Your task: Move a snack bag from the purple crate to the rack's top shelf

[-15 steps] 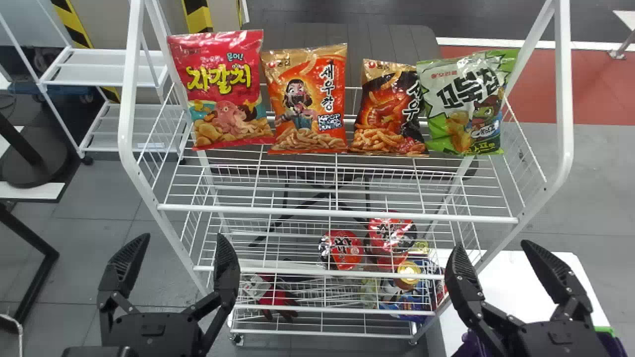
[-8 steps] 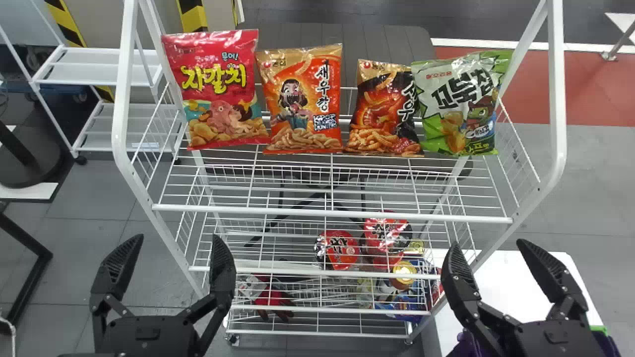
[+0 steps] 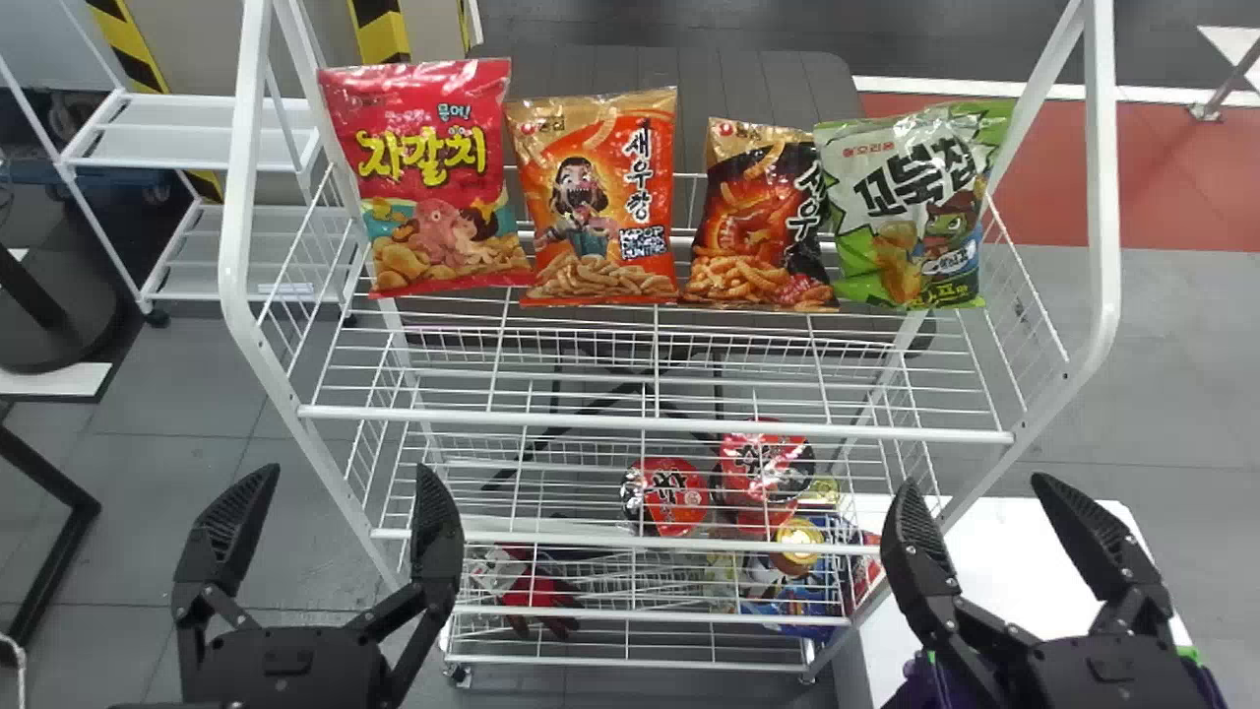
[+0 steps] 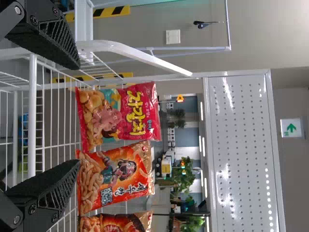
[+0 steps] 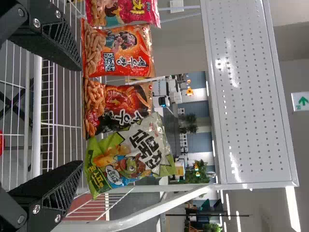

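Four snack bags stood in a row on the top shelf of the white rack. From left to right they were the red bag, the orange bag, the black bag and the green bag. A gap parted the orange one from the black one, while the green one met the black one's edge.

The left end effector was open, its two fingers spread wide, in front of the rack's left part. The right end effector was open too, in front of the rack's right side and over the white desk. Partly hidden by it was the purple crate; its contents could not be made out.

Lower on the rack lay two red bowls, close together. A perforated panel rose higher than the bags.
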### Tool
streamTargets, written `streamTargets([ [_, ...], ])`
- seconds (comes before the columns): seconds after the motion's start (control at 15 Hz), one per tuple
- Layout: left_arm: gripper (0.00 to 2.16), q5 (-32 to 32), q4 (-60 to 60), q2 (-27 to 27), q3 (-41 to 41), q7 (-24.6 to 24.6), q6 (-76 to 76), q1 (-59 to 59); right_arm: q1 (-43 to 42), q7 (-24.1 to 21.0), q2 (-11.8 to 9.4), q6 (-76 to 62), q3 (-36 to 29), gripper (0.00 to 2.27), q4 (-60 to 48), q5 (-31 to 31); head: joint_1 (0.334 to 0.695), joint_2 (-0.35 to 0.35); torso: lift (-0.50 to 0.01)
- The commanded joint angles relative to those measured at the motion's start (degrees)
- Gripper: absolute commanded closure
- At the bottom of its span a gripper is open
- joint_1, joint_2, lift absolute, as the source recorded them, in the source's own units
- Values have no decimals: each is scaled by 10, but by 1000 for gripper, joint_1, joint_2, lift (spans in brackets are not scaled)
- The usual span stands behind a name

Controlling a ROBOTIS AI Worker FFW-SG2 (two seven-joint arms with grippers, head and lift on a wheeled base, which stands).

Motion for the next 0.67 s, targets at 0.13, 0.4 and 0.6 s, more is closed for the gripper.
streamTargets([
  [0.13,137,-1,0,0,-1,3,-2,0,0,0,0,-8,-1,144,1,-4,695,-43,0],
  [0.4,137,-1,0,-1,-2,4,-12,0,0,0,0,-14,-1,144,1,-4,695,-44,0],
  [0.6,137,-1,1,-1,-2,5,-12,0,0,-1,0,-17,-2,144,1,-4,695,-47,0],
])
